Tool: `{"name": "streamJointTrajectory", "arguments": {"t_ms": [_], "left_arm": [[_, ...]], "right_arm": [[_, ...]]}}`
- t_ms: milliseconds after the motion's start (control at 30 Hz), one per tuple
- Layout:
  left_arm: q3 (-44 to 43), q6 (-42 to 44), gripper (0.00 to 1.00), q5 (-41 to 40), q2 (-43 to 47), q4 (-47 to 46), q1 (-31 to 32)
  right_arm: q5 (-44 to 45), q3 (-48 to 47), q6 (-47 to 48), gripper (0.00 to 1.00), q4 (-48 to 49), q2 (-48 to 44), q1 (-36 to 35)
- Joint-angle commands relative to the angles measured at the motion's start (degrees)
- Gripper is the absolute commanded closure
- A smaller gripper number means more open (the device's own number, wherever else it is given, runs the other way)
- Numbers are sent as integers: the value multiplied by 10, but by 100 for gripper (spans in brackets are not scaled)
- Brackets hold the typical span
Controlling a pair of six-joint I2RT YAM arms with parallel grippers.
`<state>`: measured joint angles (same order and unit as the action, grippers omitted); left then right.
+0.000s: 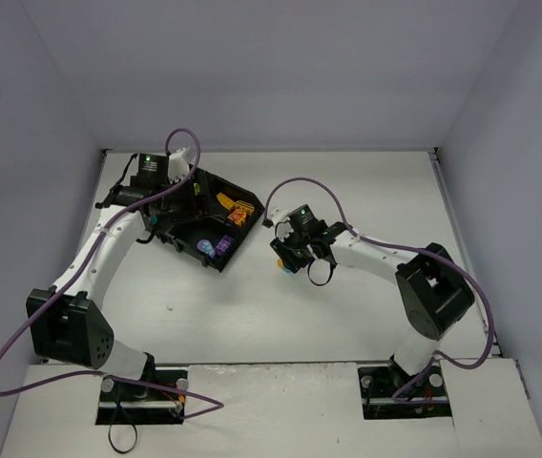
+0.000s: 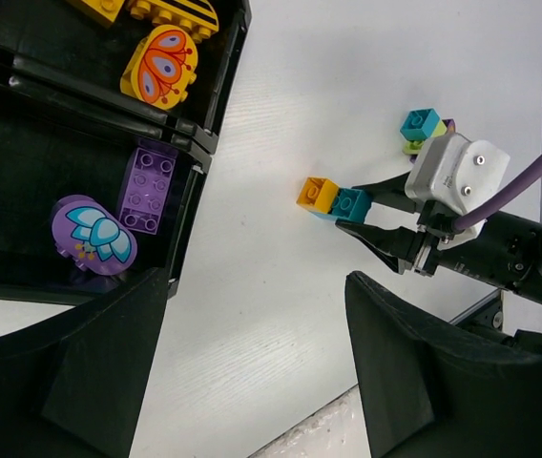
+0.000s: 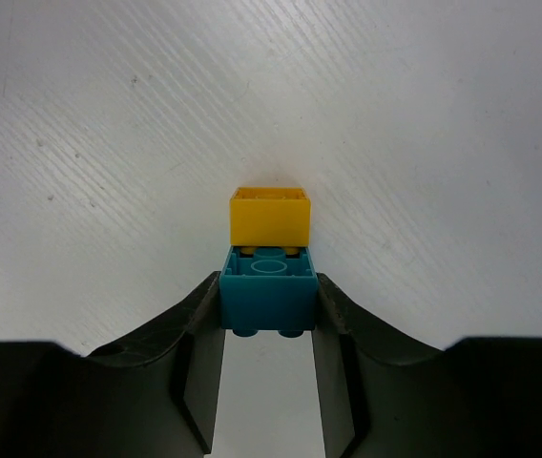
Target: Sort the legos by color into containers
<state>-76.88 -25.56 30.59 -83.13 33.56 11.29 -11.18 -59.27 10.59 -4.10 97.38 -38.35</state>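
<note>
The right end effector [image 3: 268, 288] is clenched on a small teal-blue plastic brick [image 3: 268, 296], its two black fingers [image 3: 190, 334] pressing the brick's sides. A small orange-yellow plastic brick [image 3: 269, 217] is joined to the teal one at its 12 o'clock side in the right wrist view. The pair is low over the white surface [image 1: 347, 191]; whether it touches cannot be told. In the top view this grasp is near the middle of the surface, at 3 o'clock of the black square plastic tray [image 2: 228, 72], well apart from it. Just beyond the right end effector, a second small cluster [image 2: 422, 127] of teal, lime green and purple bricks lies on the surface. The left end effector [image 2: 257, 315] hangs released over the tray's near edge, jaws spread wide with nothing between them. In one compartment lie an orange butterfly-printed brick [image 2: 159, 65] and a yellow striped one [image 2: 177, 11]; the next holds a clear purple studded brick [image 2: 149, 189] and a purple flower-printed brick [image 2: 93, 234].
</note>
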Motion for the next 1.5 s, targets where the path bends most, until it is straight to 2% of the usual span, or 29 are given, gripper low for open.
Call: {"name": "streamJointTrajectory", "arguments": {"t_ms": [0,333,467,633,1233,1467], "left_arm": [[-32,5,31,19,6,-14,13],[-56,-10,31,104,-26,-24,74],[-67,-17,31,134,-34,-34,95],[-71,-55,31,188,-42,-85,110],[-91,-49,32,206,-118,-91,131],[-92,-42,40,229,-134,-96,139]], "right_arm": [[2,-3,29,100,16,-45,-5],[-49,73,149,100,149,-204,-1],[-67,82,166,100,165,-246,1],[-99,74,170,99,166,-265,1],[-128,76,167,98,176,-290,0],[-137,80,160,98,189,-287,0]]}}
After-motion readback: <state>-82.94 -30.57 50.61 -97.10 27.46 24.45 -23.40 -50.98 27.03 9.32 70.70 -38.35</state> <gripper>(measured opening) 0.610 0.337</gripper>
